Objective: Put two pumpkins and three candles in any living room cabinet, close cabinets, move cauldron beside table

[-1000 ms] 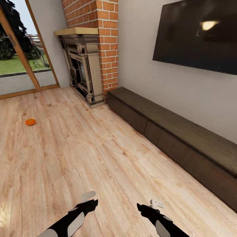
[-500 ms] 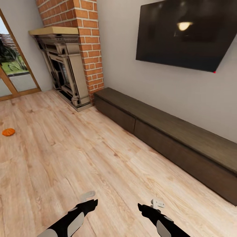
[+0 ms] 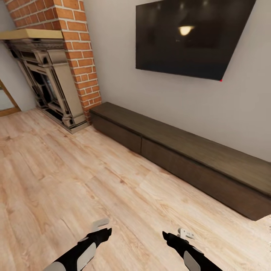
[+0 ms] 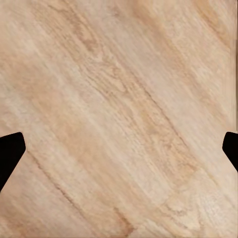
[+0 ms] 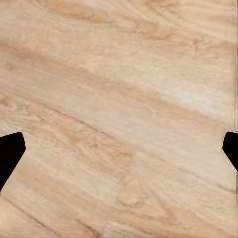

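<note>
The cabinet (image 3: 180, 150), a long low dark-brown unit, runs along the wall from the middle to the right edge of the head view, and its drawer fronts are shut. My left gripper (image 3: 101, 229) and right gripper (image 3: 177, 236) hang low over the wooden floor (image 3: 75, 169), well short of the cabinet. In both wrist views the dark fingertips (image 4: 10, 148) (image 5: 10, 148) stand wide apart over bare planks, so both grippers are open and hold nothing. The pumpkins, candles and cauldron are out of view.
A stone fireplace (image 3: 49, 82) with a brick chimney (image 3: 75, 49) stands at the back left, touching the cabinet's left end. A large black TV (image 3: 188, 37) hangs on the wall above the cabinet. A door frame (image 3: 5, 101) shows at the far left edge.
The head view has swung to the right, so the fireplace and cabinet sit further left in the picture. The orange pumpkin on the floor has passed out of the left edge. The left arm holds the same pose; the right arm has shifted slightly to the right.
</note>
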